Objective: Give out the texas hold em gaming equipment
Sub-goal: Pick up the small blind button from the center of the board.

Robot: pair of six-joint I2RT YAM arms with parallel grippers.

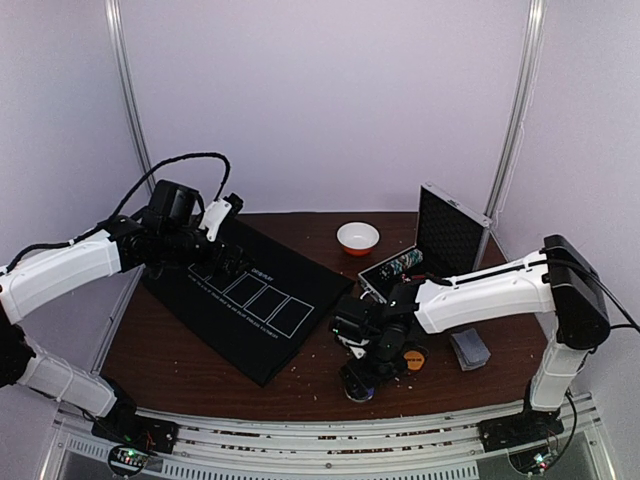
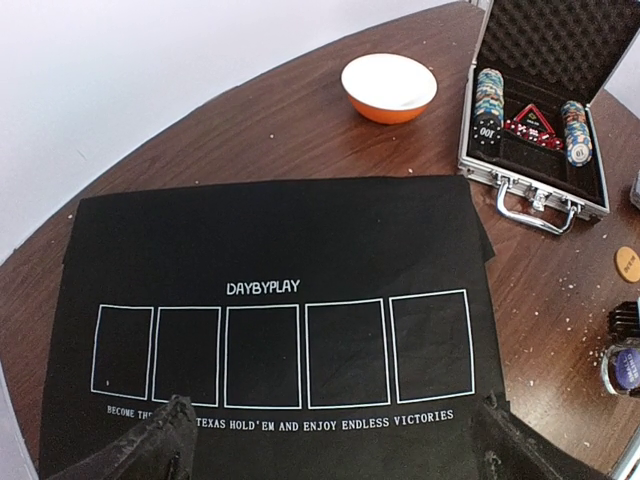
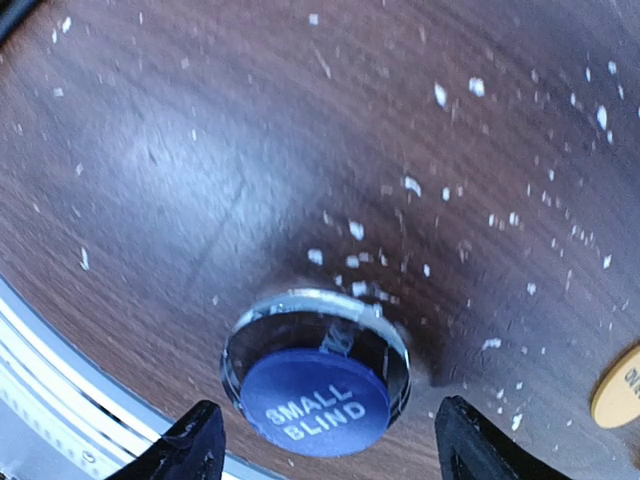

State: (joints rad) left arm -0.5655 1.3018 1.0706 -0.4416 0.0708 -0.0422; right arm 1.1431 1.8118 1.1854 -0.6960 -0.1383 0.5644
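We see the right gripper (image 3: 328,415) low over the table (image 3: 200,150), jaws apart and gripping nothing; its two fingers (image 3: 195,445) stand either side of the blue disc (image 3: 315,402), with a gap on each side, so neither touches it; the disc reads SMALL BLIND, lies flat on the wood inside a clear shiny rim, and sits near the table's front edge, right of the mat (image 1: 240,290); the orange disc (image 1: 415,360) lies on the wood near it, further right, and beyond that the cards (image 1: 470,348) rest in a small stack, apart from both discs; the chips (image 2: 488,100) lie in two rows inside the open case (image 2: 535,195), one row at each side, with a red triangular piece (image 2: 530,122) between them; the case sits at the far right of the table with its lid up, and the bowl (image 2: 389,87) stands just left of it, beyond the mat's far corner; the left gripper (image 2: 335,415) hangs above the mat's far left part, jaws spread wide and empty; the mat shows five white-outlined boxes in a row under the word DAYBYPLAY; white flecks (image 3: 355,230) dot the wood around the discs.
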